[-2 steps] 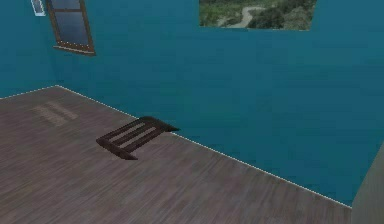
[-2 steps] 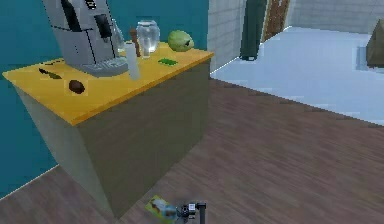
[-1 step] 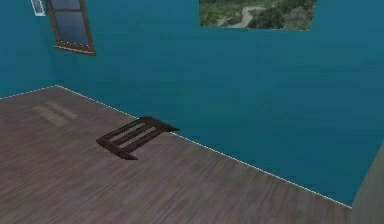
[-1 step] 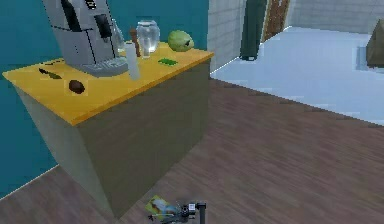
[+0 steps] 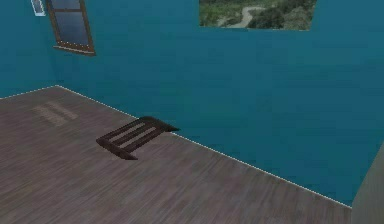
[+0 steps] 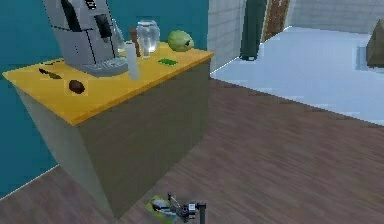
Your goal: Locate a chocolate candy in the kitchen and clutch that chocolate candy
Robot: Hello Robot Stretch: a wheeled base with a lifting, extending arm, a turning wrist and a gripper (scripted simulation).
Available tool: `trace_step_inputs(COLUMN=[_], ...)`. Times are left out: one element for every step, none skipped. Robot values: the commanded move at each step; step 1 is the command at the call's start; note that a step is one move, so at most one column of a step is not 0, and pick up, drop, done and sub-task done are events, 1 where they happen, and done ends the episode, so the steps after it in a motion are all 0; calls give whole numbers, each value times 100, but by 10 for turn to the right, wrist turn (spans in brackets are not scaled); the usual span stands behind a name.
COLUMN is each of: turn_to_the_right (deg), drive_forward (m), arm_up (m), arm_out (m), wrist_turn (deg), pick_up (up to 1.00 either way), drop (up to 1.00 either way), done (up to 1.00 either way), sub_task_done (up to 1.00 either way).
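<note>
Upper left, one yellow counter point(image 6: 120, 88) bears one coffee machine point(image 6: 85, 35), one jar point(image 6: 148, 36) and one green fruit point(image 6: 180, 41). I cannot tell how the jaws of the gripper point(image 6: 170, 208) at bottom centre stand.

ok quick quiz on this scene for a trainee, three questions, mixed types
1. True or false: the coffee machine stands on the yellow counter.
2. Apart from the window, what hangs on the teal wall in the forward view? a) landscape picture b) clock c) mirror
3. What colour is the round fruit beside the glass jar?

Key: 1 true; 2 a; 3 green
</note>
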Motion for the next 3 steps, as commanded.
trace_step_inputs(turn_to_the_right=[0, 0, 0], drive_forward=[0, 0, 0], arm_up=[0, -30, 0], arm_out=[0, 0, 0], wrist_turn=[90, 0, 0], pick_up=[0, 0, 100], drop=[0, 0, 0], done=[0, 0, 0], sub_task_done=[0, 0, 0])
